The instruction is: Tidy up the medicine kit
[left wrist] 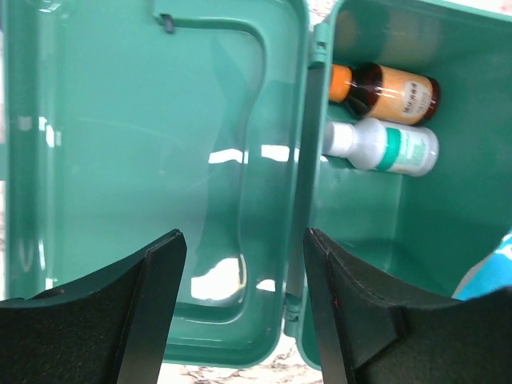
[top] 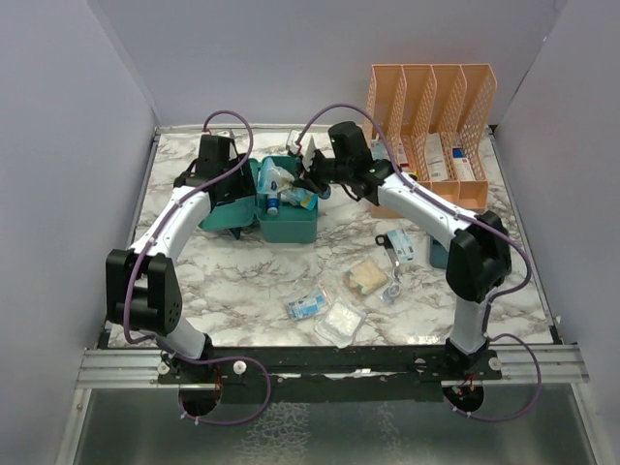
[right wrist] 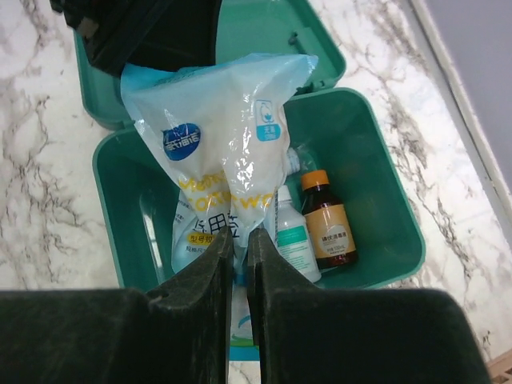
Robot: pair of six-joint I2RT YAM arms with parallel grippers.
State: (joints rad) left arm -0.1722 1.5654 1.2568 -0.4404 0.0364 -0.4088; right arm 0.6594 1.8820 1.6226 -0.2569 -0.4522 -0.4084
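From above, the medicine kit (top: 291,225) sits open on the marble worktop (top: 242,281), left of centre toward the far side. Its lid (top: 244,208) is swung out left under my left claw (top: 231,192), and my right claw (top: 308,182) is over the box.

At my left wrist, the jaws stand apart and hold nothing. A brown bottle (left wrist: 392,92) and a white bottle (left wrist: 384,148) lie in the box.

At my right wrist, the claw is pinched on a plastic pouch (right wrist: 220,144).
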